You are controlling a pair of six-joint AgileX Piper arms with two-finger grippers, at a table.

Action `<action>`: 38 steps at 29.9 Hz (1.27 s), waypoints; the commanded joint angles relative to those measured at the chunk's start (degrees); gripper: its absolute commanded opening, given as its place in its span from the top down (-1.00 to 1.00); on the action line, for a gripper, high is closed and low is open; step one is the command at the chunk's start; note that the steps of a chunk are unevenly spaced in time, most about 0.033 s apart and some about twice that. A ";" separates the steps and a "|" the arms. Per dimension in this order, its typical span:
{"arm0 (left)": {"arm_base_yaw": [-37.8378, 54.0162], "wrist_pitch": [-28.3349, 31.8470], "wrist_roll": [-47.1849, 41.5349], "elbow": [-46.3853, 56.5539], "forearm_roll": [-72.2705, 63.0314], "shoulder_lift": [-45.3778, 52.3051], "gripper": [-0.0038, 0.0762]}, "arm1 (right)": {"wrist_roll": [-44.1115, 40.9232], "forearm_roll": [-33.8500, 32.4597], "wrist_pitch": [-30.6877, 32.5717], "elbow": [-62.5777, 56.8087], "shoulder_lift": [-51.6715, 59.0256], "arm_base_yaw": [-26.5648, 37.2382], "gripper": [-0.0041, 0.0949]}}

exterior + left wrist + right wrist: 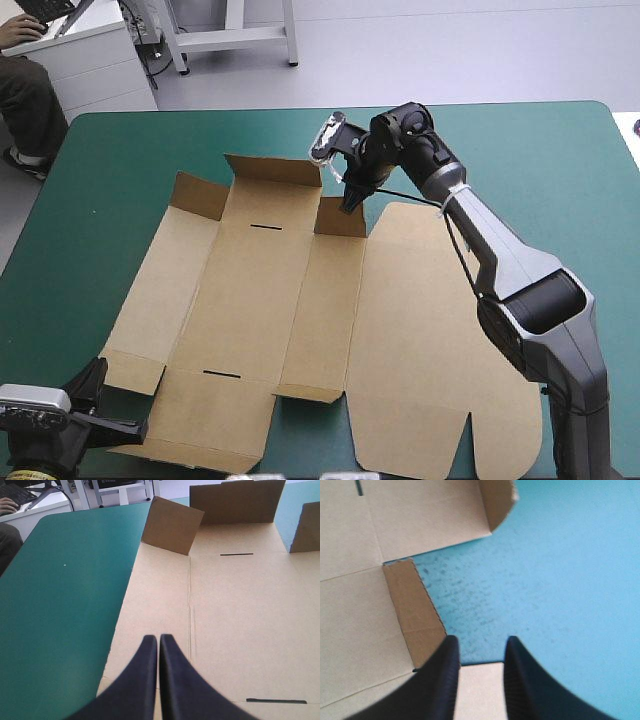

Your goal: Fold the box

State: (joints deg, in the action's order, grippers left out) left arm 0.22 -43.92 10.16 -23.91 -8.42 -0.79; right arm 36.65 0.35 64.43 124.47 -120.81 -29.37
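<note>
Partly open, the right gripper (479, 641) had its two curved black fingers (437, 680) parted by a narrow gap, and a pale strip of board showed through the gap, lying below them. Just beside one finger stood a short flap (415, 612), raised from the sheet, matte brown, with a slightly ragged cut edge. In the high view this gripper pointed down at the far edge of the box (260, 300), at the top of that short flap; contact could not be confirmed. The box lay as a cut sheet of brown board, spread mostly flat at the middle of the teal-green cover (120, 160) and creased into long parallel panels. Two thin dark slots (266, 227) marked the widest inner panel, one near each end. At the far end a rectangular end wall (272, 170) stood up. A corner flap (200, 195) beside it, toward the table's left edge, stood tilted. The broad lid panel (430, 330), with rounded corners, lay flat below the right arm. The left gripper (158, 639) was closed, its fingers meeting in one pointed arch above the smooth outer panel at the sheet's near left corner.
</note>
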 commanded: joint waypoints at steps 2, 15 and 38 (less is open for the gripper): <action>-0.42 4.48 -0.52 -0.99 -0.71 -0.80 0.73 | -18.12 -3.80 2.12 2.84 3.78 2.34 0.92; -0.42 4.48 -3.77 -0.99 3.00 -1.14 -0.24 | -29.17 2.94 6.48 -6.54 10.72 10.91 0.92; -0.32 -2.05 -3.91 -25.40 14.76 -43.61 -0.24 | -29.51 10.89 -25.13 -68.63 50.97 12.09 0.96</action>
State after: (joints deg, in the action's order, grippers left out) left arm 0.22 -46.07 6.94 -44.11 5.57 -37.81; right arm 6.67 8.92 42.84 57.93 -75.21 -17.69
